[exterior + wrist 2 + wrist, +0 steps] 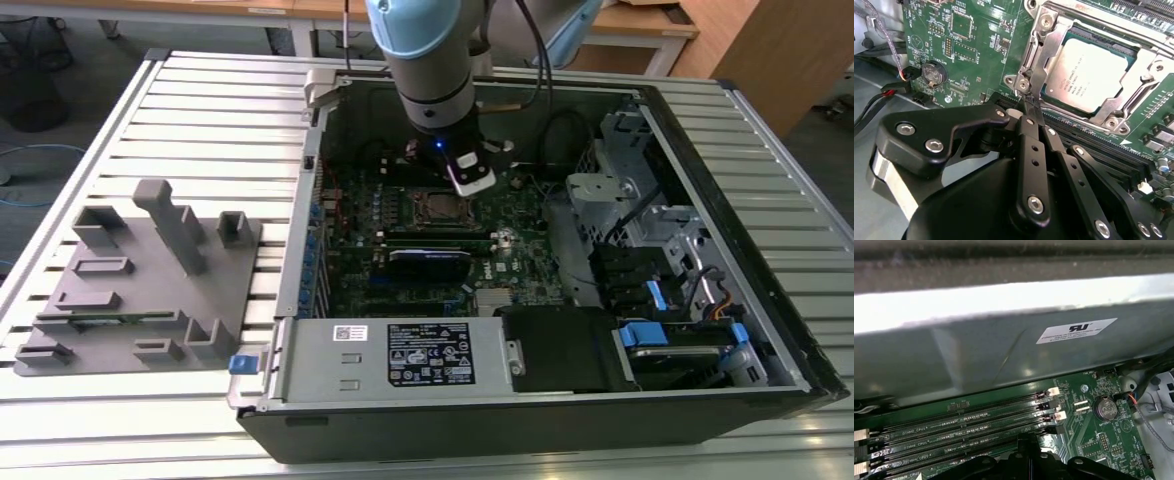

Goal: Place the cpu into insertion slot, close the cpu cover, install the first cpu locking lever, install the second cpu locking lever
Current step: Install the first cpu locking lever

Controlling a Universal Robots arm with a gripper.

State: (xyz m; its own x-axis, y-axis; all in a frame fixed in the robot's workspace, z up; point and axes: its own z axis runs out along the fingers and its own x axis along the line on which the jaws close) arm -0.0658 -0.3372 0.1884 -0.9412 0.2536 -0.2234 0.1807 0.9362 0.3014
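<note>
Surface (pixel 160 90): slatted metal, open computer case (pixel 747 240) on it.
Second wrist view: cpu (pixel 1089 72) seated under cpu cover (pixel 1056 37); my jaws together at lever (pixel 1040 75).
First wrist view: memory slots (pixel 964 420).

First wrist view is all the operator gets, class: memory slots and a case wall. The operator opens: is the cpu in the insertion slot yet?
Observer: Yes. In the second wrist view the cpu lies flat in the insertion slot.
Operator: And the cpu cover?
Observer: The cpu cover is down, framing the chip.
Operator: Where is the claw?
Observer: The claw, its fingertips together, is at the cover's corner.
</note>
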